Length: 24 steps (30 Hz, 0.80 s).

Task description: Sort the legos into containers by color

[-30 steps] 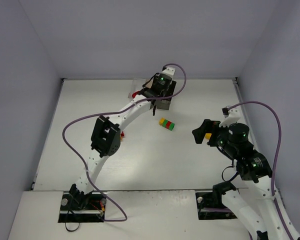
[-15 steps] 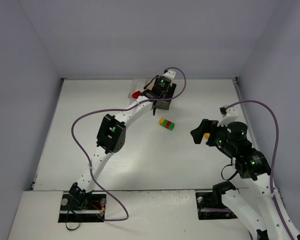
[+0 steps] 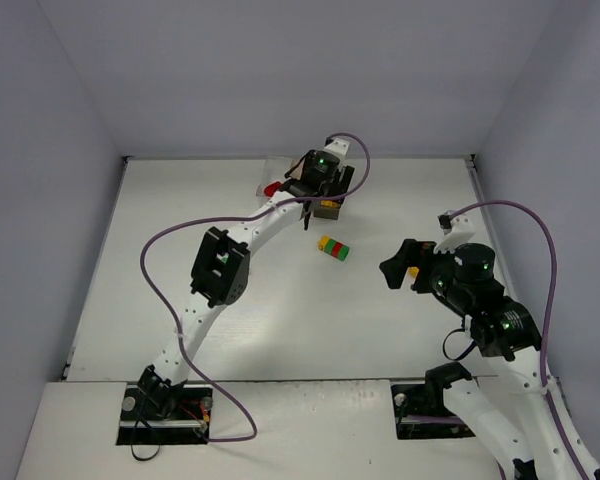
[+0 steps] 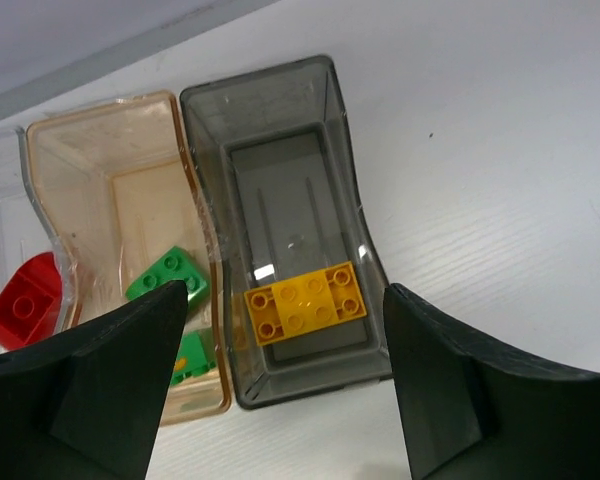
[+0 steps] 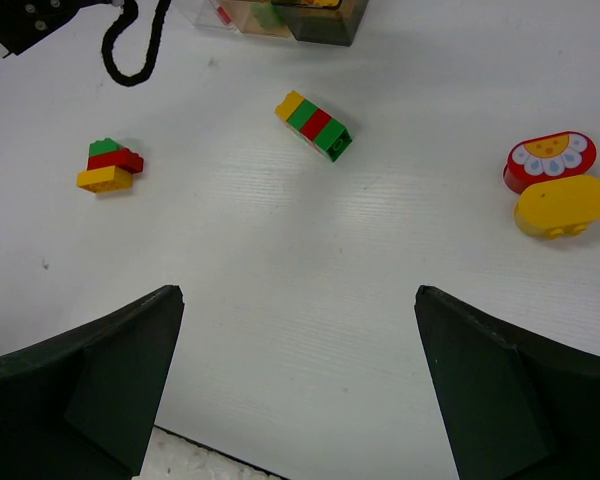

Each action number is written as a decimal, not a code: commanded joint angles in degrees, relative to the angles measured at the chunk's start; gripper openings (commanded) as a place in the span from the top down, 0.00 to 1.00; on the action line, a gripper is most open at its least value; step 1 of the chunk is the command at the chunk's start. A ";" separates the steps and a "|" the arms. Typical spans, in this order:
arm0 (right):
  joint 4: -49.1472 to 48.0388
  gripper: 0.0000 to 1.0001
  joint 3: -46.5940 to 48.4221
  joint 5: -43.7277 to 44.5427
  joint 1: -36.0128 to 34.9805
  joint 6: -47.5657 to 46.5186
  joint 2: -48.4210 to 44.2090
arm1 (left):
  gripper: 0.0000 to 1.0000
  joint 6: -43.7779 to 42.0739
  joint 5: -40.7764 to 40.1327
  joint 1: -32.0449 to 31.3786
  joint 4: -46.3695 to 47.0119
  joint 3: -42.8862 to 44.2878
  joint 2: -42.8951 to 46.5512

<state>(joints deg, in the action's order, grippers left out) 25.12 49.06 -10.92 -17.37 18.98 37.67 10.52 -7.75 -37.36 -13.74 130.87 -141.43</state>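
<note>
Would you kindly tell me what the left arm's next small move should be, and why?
Probably lift the left tool and swing it toward the mixed stack. Its jaws stand open and empty, the yellow brick already lies in the dark grey container, and that stack waits unsorted on the table nearby.

**Left wrist view:** yellow brick [image 4: 305,301] in smoky grey box [image 4: 290,190]; green bricks [image 4: 168,275] in orange-tinted box [image 4: 130,200]; red brick [image 4: 20,303], left edge.

**Right wrist view:** yellow-green-red-green row [image 5: 313,124], upper centre; green-red-yellow stack [image 5: 110,164]; red piece [image 5: 550,158] with white-and-yellow flower pattern; yellow piece [image 5: 562,205].
</note>
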 commanded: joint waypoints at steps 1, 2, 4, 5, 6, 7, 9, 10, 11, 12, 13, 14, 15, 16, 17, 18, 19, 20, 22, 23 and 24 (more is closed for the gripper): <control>-2.80 0.03 0.60 -1.03 -0.30 -1.05 0.74 | 0.27 0.11 -0.34 0.98 3.89 -1.83 9.31; -2.80 0.02 0.69 -1.30 -0.30 -1.23 1.09 | 0.27 0.63 -0.34 1.06 3.89 -4.37 10.72; -2.89 0.03 1.21 -1.91 -0.30 -1.49 2.22 | 0.27 1.42 -0.34 1.50 3.72 -8.33 15.99; -2.89 0.03 1.56 -2.18 -0.30 -1.84 2.67 | 0.27 2.65 -0.08 2.29 3.63 -10.70 18.09; -2.89 0.03 2.00 -2.79 -0.30 -2.02 3.02 | 0.27 3.18 0.36 2.82 2.67 -15.77 22.29; -2.98 0.03 2.27 -3.05 -0.30 -2.19 3.81 | 0.27 3.62 0.80 3.43 1.88 -18.34 24.33; -2.98 0.04 2.71 -3.32 -0.30 -2.28 4.43 | 0.27 4.42 2.38 5.71 -0.83 -26.58 30.82; -3.15 0.04 2.80 -3.41 -0.30 -2.37 4.95 | 0.27 4.85 2.56 6.51 -2.68 -28.98 32.77; -3.24 0.04 2.80 -3.58 -0.30 -2.28 5.04 | 0.27 5.81 2.30 8.08 -4.44 -31.18 34.88; -3.33 0.04 2.80 -3.76 -0.30 -2.20 5.04 | 0.27 6.43 0.82 8.79 -8.46 -35.20 38.64; -3.68 0.04 2.62 -4.11 -0.30 -2.11 5.39 | 0.27 6.96 -0.24 9.32 -10.50 -37.16 40.51; -3.85 0.04 2.36 -4.37 -0.30 -2.02 5.48 | 0.27 8.36 -1.55 9.68 -12.35 -39.18 44.18; -3.85 0.04 2.18 -4.46 -0.30 -1.58 5.57 | 0.27 9.42 -4.35 9.94 -15.41 -41.20 46.13; -4.46 0.04 1.92 -4.55 -0.30 -1.41 5.83 | 0.27 10.65 -5.42 9.94 -16.75 -45.05 47.80; -4.73 0.04 1.31 -4.99 -0.30 -1.14 6.01 | 0.27 14.05 -6.04 9.94 -18.07 -46.91 49.47; -4.99 0.04 0.96 -5.34 -0.30 -0.79 6.45 | 0.27 15.83 -6.66 10.20 -20.25 -48.67 52.19; -5.52 0.03 0.69 -5.52 -0.30 -0.53 6.71 | 0.26 17.32 -7.19 10.21 -21.41 -51.74 53.26; -5.79 0.04 0.25 -6.04 -0.30 -0.35 6.98 | 0.26 21.25 -7.89 10.29 -22.64 -53.07 54.66; -6.66 0.03 -0.19 -6.57 -0.30 0.00 7.50 | 0.23 25.40 -8.16 10.38 -24.49 -56.66 55.55; -6.93 0.04 -0.36 -6.83 -0.21 0.18 7.68 | 0.23 26.82 -8.42 10.29 -25.37 -57.47 55.82; -7.11 0.04 -0.37 -7.01 -0.30 0.26 8.03 | 0.22 28.13 -8.34 10.38 -25.98 -57.91 55.65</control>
<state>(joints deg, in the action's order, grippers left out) 22.72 48.99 -15.97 -17.37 18.35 44.36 30.22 -13.87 -26.79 -35.07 74.15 -86.52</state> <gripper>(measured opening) 0.966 0.773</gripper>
